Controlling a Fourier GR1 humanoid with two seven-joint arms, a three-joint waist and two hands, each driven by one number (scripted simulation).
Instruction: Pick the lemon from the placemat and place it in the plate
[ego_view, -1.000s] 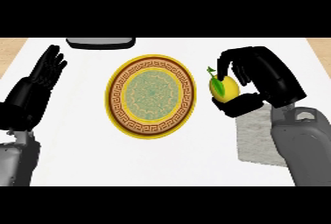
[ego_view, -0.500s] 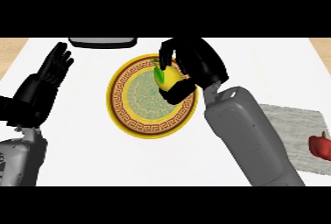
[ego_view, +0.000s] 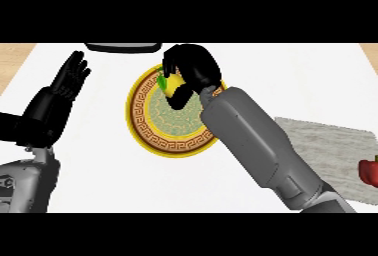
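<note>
The lemon (ego_view: 170, 85), yellow with a green leaf, is held over the far part of the plate (ego_view: 166, 142), a yellow round plate with a brown patterned rim and green centre. My right hand (ego_view: 193, 67) curls round the lemon from above and the right, hiding part of it. Its grey forearm runs across the plate's right side. The grey placemat (ego_view: 325, 145) lies at the right, partly behind that forearm. My left hand (ego_view: 55, 97) rests open at the left, fingers up, apart from the plate.
A red fruit (ego_view: 369, 170) sits on the placemat at the right edge of the view. A dark object (ego_view: 122, 47) shows at the counter's far edge, just behind the plate. Wooden surface shows at the far left corner.
My right hand has carried the lemon from the plate's right rim leftward to above the plate's far part. The forearm now crosses the plate. The left hand has barely moved.
</note>
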